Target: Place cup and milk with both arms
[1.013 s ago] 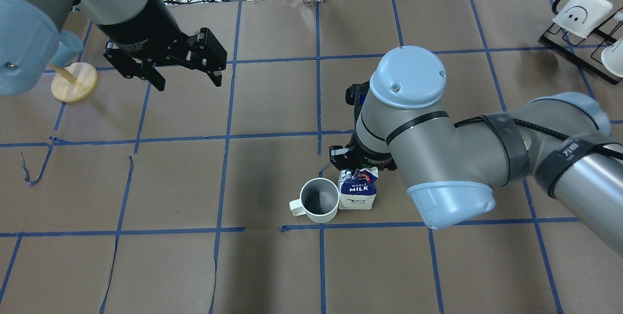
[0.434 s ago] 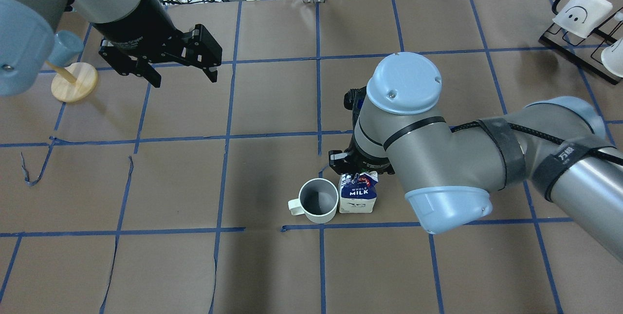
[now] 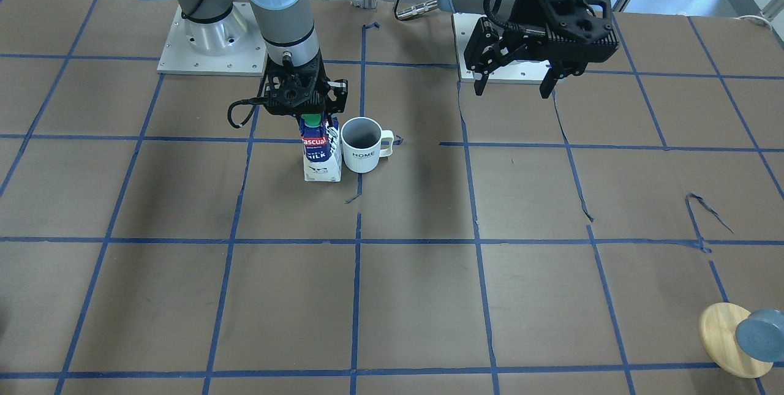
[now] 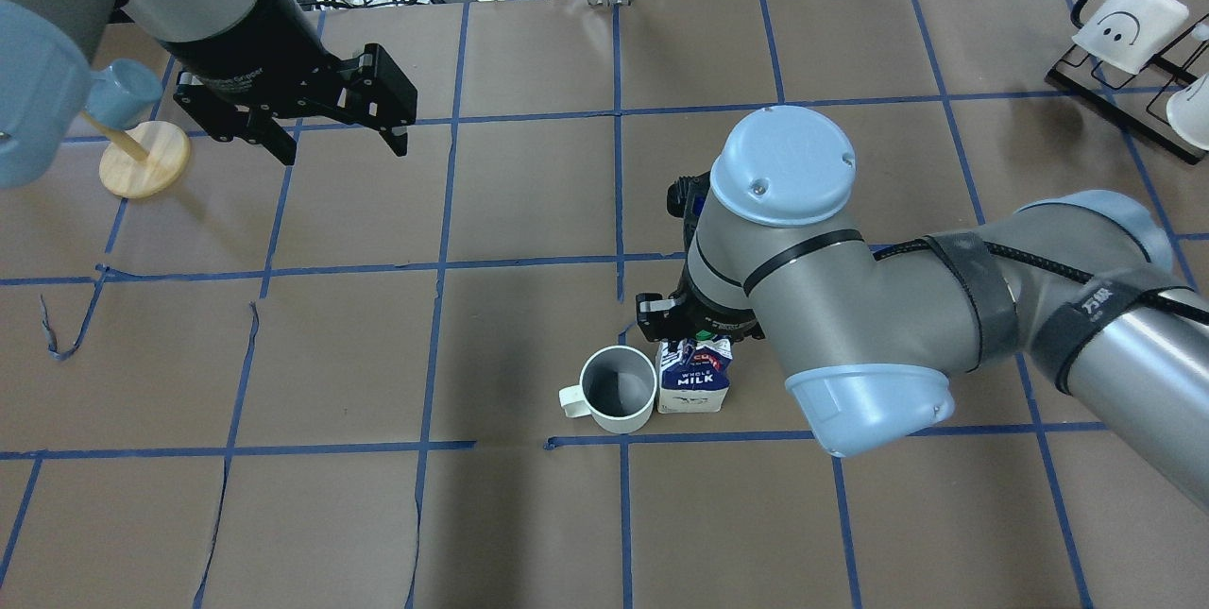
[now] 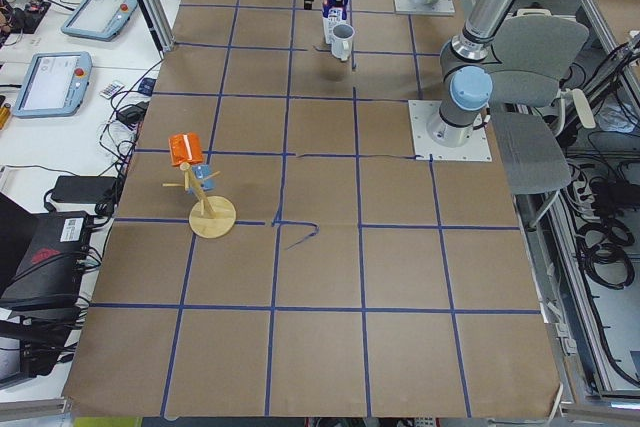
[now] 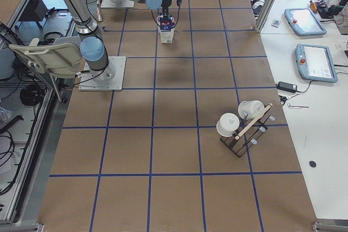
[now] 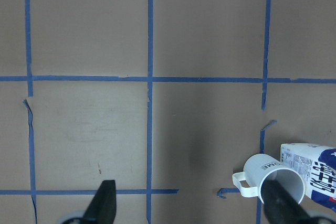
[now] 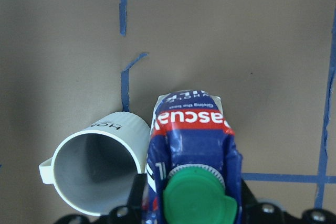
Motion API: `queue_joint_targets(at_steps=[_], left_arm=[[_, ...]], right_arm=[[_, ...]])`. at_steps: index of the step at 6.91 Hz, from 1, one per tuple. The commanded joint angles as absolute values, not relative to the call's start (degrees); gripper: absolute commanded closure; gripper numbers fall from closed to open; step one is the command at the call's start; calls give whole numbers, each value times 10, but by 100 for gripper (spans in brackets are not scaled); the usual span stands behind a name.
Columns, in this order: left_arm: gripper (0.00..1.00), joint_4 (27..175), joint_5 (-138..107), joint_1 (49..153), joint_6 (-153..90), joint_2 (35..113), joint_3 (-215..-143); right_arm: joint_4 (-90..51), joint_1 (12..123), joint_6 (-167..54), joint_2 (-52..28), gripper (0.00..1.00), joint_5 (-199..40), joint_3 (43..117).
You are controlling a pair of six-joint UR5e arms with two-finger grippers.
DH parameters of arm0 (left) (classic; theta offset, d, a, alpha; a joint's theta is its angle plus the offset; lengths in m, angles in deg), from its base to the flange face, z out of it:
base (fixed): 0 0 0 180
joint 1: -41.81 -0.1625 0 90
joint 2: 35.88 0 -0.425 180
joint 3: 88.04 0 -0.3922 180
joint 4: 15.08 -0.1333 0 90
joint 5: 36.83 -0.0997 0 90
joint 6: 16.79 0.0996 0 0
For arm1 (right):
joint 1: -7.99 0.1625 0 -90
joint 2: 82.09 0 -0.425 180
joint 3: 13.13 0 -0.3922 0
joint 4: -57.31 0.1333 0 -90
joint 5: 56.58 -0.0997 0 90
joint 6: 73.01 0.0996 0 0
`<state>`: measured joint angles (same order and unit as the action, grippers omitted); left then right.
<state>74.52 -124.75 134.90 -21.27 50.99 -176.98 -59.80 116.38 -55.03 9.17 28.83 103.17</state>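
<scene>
The white cup (image 4: pixel 619 387) stands upright on the table with its handle toward the robot's left. It also shows in the front view (image 3: pixel 361 147) and both wrist views (image 7: pixel 273 179) (image 8: pixel 94 177). The milk (image 4: pixel 694 380) stands upright right beside it, touching or nearly so (image 3: pixel 321 153) (image 8: pixel 191 129). My right gripper (image 3: pixel 312 114) comes straight down over the carton's top. Its fingers flank the gable by the green cap, opening to let go of the milk (image 8: pixel 189 198). My left gripper (image 4: pixel 340 151) is open and empty, raised far off at the back left (image 3: pixel 511 90) (image 7: pixel 194 203).
A wooden peg stand (image 4: pixel 144 159) with a blue cup stands at the far left (image 3: pixel 729 337). A black rack (image 4: pixel 1129 24) with white mugs sits at the far right corner. Blue tape lines cross the brown table cover.
My left gripper has barely moved at the back left, still open. My right arm has shifted slightly over the milk, and the carton stands a little straighter.
</scene>
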Motion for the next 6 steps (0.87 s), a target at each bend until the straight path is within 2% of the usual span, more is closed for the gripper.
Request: queue_joint_targets(at_steps=[1, 2, 4, 6], left_arm=[[0, 746, -1249, 1349, -213, 510, -1770], [0, 746, -1249, 1349, -213, 510, -1770], [0, 747, -1249, 1349, -213, 509, -1771], [0, 746, -1248, 1348, -214, 508, -1771]], right_arm=[[-600, 1148, -565, 89, 9, 295, 982], [-563, 1132, -582, 84, 2, 313, 911], [-458, 1054, -696, 67, 0, 319, 772], [-443, 982, -748, 62, 0, 311, 725]])
